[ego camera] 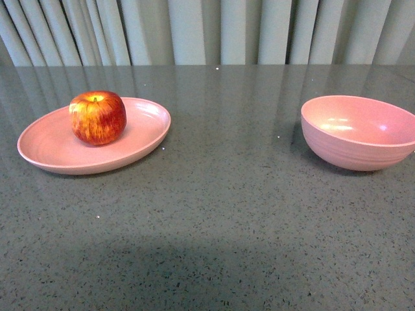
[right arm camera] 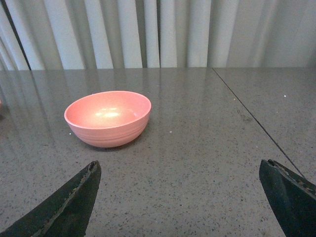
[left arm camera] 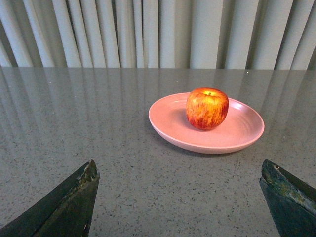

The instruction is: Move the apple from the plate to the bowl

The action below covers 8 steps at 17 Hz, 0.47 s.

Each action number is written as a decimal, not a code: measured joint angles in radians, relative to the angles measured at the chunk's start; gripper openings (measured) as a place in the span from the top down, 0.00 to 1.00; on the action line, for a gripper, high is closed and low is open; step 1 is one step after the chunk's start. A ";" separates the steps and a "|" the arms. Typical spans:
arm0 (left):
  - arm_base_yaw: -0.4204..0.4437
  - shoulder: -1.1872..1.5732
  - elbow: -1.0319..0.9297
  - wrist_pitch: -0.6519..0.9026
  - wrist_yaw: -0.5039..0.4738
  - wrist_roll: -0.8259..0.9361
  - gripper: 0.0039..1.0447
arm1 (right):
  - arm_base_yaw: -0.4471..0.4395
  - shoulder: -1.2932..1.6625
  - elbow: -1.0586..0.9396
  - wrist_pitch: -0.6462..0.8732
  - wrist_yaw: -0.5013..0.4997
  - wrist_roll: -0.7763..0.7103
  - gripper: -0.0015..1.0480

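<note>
The red apple (ego camera: 98, 117) with yellow streaks sits upright on the shallow pink plate (ego camera: 52, 150) at the table's left. The deep pink bowl (ego camera: 358, 133) stands empty at the right. Neither arm shows in the front view. In the left wrist view the apple (left arm camera: 207, 108) rests on the plate (left arm camera: 168, 123), well ahead of my open, empty left gripper (left arm camera: 180, 170). In the right wrist view the bowl (right arm camera: 108, 118) stands ahead of my open, empty right gripper (right arm camera: 180, 170), off to one side.
The grey speckled table (ego camera: 227, 214) carries only the plate and bowl. Pale curtains (ego camera: 207, 29) hang behind its far edge. A seam (right arm camera: 252, 118) in the tabletop runs past the bowl in the right wrist view.
</note>
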 joint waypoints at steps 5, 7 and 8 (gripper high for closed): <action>0.000 0.000 0.000 0.000 0.000 0.000 0.06 | 0.000 0.000 0.000 0.000 0.000 0.000 0.06; 0.000 0.000 0.000 0.000 0.000 0.000 0.06 | 0.000 0.000 0.000 0.000 0.000 0.000 0.06; 0.000 0.000 0.000 0.000 0.000 0.000 0.06 | 0.000 0.000 0.000 0.000 0.000 0.000 0.06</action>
